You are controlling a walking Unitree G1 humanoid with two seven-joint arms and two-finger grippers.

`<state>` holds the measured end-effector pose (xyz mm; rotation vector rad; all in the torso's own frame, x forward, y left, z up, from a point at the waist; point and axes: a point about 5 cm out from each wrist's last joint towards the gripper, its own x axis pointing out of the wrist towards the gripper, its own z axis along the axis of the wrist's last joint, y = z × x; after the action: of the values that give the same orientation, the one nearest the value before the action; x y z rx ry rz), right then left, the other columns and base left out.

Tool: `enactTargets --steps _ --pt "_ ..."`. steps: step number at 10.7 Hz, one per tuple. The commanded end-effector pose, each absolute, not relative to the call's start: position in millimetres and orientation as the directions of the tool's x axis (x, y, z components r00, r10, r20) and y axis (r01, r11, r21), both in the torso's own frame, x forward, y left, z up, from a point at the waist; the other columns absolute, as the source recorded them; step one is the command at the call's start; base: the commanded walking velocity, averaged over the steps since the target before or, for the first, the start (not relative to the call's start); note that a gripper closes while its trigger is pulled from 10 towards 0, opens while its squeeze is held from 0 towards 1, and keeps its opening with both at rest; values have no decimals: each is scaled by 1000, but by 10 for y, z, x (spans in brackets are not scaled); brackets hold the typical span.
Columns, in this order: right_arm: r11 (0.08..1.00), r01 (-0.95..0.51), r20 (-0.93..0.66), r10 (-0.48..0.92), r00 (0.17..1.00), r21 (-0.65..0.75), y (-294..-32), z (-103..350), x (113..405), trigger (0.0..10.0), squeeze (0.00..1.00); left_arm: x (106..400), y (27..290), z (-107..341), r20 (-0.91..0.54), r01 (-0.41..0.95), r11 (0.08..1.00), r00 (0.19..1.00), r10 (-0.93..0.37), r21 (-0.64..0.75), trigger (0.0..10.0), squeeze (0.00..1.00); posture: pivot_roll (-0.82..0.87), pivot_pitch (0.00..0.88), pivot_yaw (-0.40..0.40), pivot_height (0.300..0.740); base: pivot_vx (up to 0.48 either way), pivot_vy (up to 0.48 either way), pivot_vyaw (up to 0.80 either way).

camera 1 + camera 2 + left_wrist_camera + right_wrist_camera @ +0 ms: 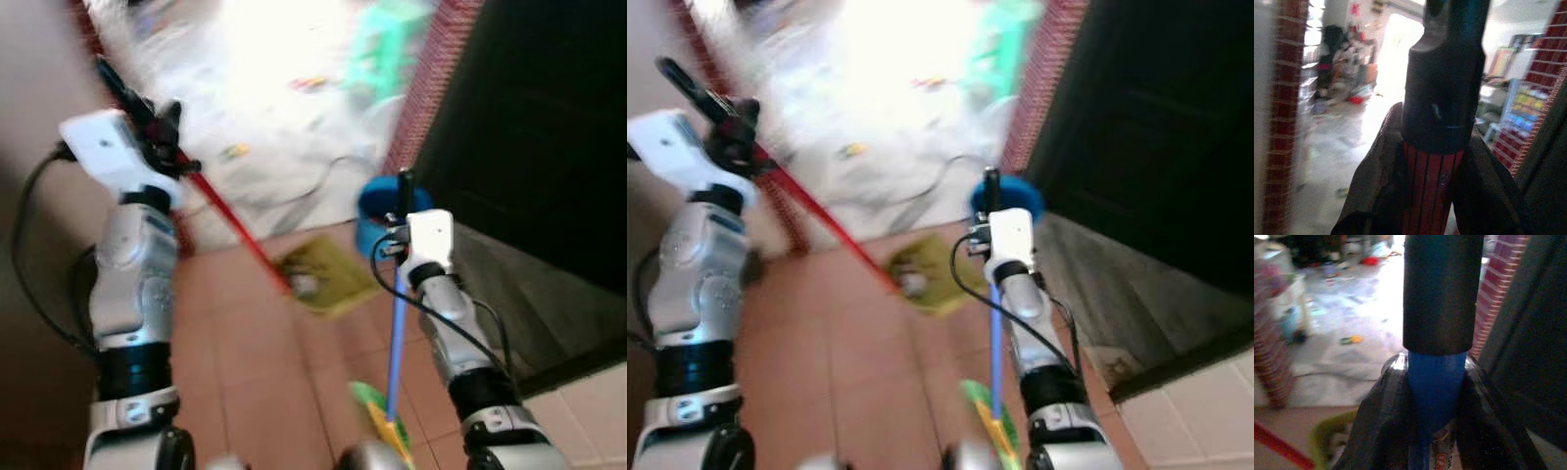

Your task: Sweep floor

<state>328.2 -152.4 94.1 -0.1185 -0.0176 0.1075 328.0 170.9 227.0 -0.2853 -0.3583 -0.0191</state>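
The left gripper (157,132) was held high on the robot's left, and its fingers (1376,196) were closed around the red handle of a dustpan (230,220), just below the black cap at the handle's end. The red handle was angled down across the terracotta floor tiles (245,372) to a yellowish dustpan, which lay on the tiles near the edge of a paler floor. The right gripper (404,211) was raised on the robot's right, and its fingers (1381,421) were clamped on a blue pole (395,343) just under that pole's black grip. The blue pole was held nearly upright, with a green and yellow part (377,411) at its lower end by the tiles. A blue round container (377,211) was seen behind the right gripper, beside a brick pillar (436,69). Scattered small items were seen blurred on the bright pale floor (274,108) beyond
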Motion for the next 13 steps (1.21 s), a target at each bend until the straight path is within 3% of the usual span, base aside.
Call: enactTargets --steps 1,13 --pt "988 -90 31 94 995 -123 -1556 995 3306 10000 0 3261 1620 2461 433 143 945 901 -1 -296 10000 0 -57 60 6 740 480 0 431" --pt "991 -97 32 100 994 -90 -1502 1045 3388 10000 0 3262 1579 2457 436 147 944 900 -4 -296 10000 0 -55 46 1 740 473 0 -57"
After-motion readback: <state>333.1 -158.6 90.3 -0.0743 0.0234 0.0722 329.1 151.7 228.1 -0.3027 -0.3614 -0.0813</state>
